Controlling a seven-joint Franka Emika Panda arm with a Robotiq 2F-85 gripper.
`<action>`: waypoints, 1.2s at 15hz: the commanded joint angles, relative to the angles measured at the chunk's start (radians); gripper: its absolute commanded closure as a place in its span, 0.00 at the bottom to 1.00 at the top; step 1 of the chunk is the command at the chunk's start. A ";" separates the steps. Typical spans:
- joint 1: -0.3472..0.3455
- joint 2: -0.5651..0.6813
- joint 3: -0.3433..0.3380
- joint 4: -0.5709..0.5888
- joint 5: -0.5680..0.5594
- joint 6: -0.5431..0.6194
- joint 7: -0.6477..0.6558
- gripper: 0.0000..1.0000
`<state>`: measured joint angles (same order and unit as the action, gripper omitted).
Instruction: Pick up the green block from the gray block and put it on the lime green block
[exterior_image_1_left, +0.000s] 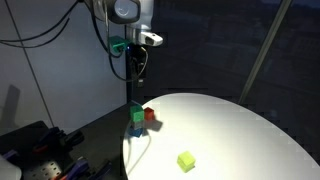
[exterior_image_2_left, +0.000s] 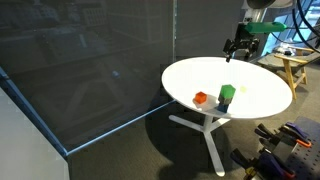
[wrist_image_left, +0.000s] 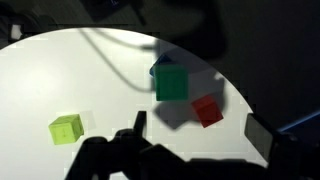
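1. The Robotiq gripper (exterior_image_1_left: 137, 68) hangs released. In the wrist view its two dark fingers (wrist_image_left: 137, 125) stand wide apart at the bottom edge, with nothing between them but the table below, with the orange-red block and shadow on it.
2. In both exterior views the gripper (exterior_image_2_left: 237, 47) is in the air, well above the green block (exterior_image_1_left: 136, 116) and touching nothing.
3. In the wrist view the gripper (wrist_image_left: 197, 136) looks down on the green block (wrist_image_left: 171, 83), which lies ahead of the gap between the fingers.
4. The green block (exterior_image_2_left: 227, 93) sits on top of the gray block (exterior_image_1_left: 136, 129). The two make a short upright stack near the edge of the white round table (exterior_image_1_left: 240, 125).
5. In the wrist view only a thin sliver of the gray block (wrist_image_left: 156, 70) shows past an edge of the green block.
6. An orange-red block (exterior_image_1_left: 150, 114) stands on the table just beside the green block's stack. The pictures do not settle whether it touches the stack. It also shows in the wrist view (wrist_image_left: 207, 110) and in an exterior view (exterior_image_2_left: 201, 98).
7. The lime green block (exterior_image_1_left: 186, 160) lies alone on the tabletop, well apart from the green block, with bare table between them. In the wrist view (wrist_image_left: 67, 129) it sits far off to the side of the green block, opposite the orange-red block.
8. Beyond the green block's table (exterior_image_2_left: 190, 75), an exterior view shows a wooden chair (exterior_image_2_left: 293, 66).
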<state>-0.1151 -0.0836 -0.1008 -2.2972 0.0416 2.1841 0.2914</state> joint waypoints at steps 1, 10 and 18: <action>-0.006 -0.012 -0.002 -0.047 -0.033 0.088 -0.011 0.00; -0.002 0.036 0.001 -0.108 -0.041 0.236 -0.005 0.00; 0.004 0.126 -0.003 -0.074 -0.032 0.235 -0.006 0.00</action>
<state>-0.1134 0.0077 -0.1010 -2.3983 0.0064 2.4119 0.2912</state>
